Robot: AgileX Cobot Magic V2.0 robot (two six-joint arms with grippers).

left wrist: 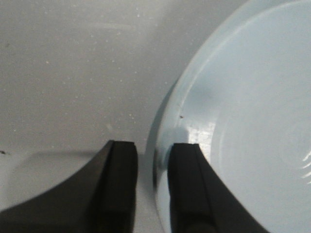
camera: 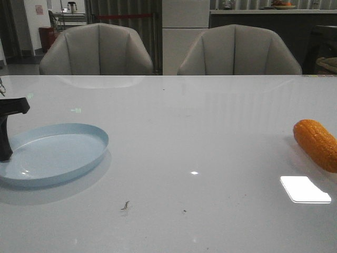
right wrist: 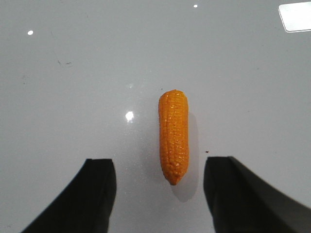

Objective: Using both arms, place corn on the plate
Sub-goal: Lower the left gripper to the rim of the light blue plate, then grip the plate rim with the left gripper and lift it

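The glossy orange corn (right wrist: 174,141), bumpy and tapered, lies on the table (camera: 200,137). The right gripper (right wrist: 160,194) hangs spread wide above it; the left gripper (left wrist: 153,187) is closing on the plate (left wrist: 243,111) rim.

A glossy white table (camera: 200,137) carries the pale blue plate (camera: 63,153) and, well apart, the orange corn (camera: 317,143)

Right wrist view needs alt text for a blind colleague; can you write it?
An orange corn cob lies on a pale glossy table, untouched, its tapered tip toward the camera. The right pincer hangs open above it, one dark finger on each side.
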